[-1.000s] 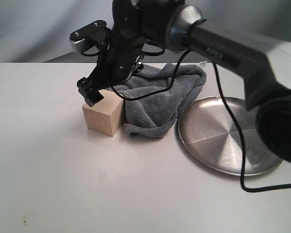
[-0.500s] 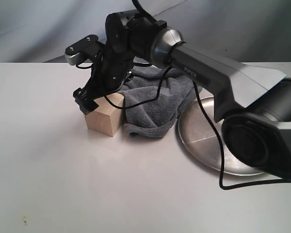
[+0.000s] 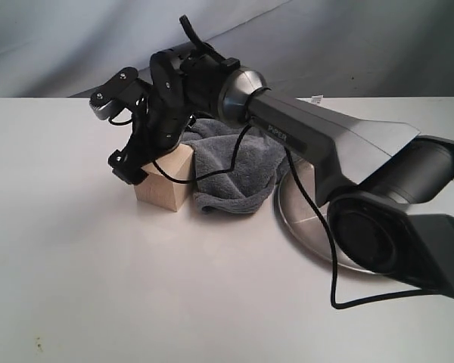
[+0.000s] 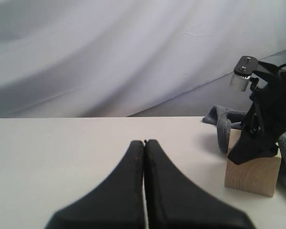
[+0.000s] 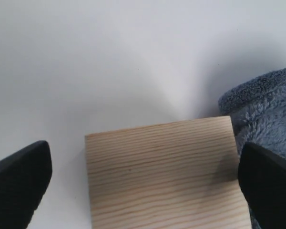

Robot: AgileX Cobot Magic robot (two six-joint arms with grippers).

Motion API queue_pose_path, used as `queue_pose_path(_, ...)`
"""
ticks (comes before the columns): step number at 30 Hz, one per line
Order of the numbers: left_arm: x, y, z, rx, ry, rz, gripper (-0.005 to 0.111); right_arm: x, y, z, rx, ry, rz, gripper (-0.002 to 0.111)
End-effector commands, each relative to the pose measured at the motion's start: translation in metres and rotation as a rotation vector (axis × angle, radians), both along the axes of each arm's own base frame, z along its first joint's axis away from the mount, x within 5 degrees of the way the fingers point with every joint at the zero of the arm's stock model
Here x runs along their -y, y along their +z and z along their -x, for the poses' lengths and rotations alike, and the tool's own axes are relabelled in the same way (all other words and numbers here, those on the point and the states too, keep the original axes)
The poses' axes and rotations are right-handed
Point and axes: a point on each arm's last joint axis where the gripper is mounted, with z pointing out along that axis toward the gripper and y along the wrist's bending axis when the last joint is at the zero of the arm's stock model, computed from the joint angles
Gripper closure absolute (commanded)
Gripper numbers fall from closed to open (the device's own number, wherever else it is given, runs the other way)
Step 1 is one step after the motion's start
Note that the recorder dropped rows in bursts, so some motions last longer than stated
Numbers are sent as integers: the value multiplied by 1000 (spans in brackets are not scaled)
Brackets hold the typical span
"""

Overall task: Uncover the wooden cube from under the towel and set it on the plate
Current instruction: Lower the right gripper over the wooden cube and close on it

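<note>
The wooden cube [image 3: 165, 190] stands bare on the white table, its right side touching the crumpled blue-grey towel [image 3: 238, 170]. My right gripper [image 3: 145, 162] reaches across from the right and hangs open just over the cube's top. In the right wrist view the grained cube [image 5: 162, 167] fills the gap between the right gripper's [image 5: 144, 160] spread fingers [image 5: 21, 179], with towel fleece [image 5: 267, 112] beside one finger. The steel plate [image 3: 299, 221] lies right of the towel, mostly hidden by the arm. My left gripper [image 4: 144, 142] is shut and empty, well above the table, facing the cube [image 4: 252, 174].
The right arm's thick black and silver link [image 3: 325, 144] and its black joint cross above the plate and towel. A loose black cable [image 3: 329, 257] trails over the plate onto the table. A grey cloth backdrop [image 3: 60, 45] rises behind the table.
The right arm has swung lower and further left. Its open gripper has come down from above the cube's back edge to bracket the cube's top. Cube and towel have not moved.
</note>
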Motion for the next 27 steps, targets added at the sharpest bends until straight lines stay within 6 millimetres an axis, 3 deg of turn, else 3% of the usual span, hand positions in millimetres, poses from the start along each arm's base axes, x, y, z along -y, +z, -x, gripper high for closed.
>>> queue_pose_path(1,0,-1,0,0,2,3,107,2,-1,-6,72,9,28,11)
queue_pose_path(14,0,-1,0,0,2,3,107,3,-17,-10,40,-3,29,11)
queue_pose_path(18,0,-1,0,0,2,3,107,2,-17,-10,26,-5,19,16)
queue_pose_path(21,0,-1,0,0,2,3,107,1,-17,-8,4,-8,1,34)
queue_pose_path(27,0,-1,0,0,2,3,107,-2,-17,-4,-40,-13,-37,87)
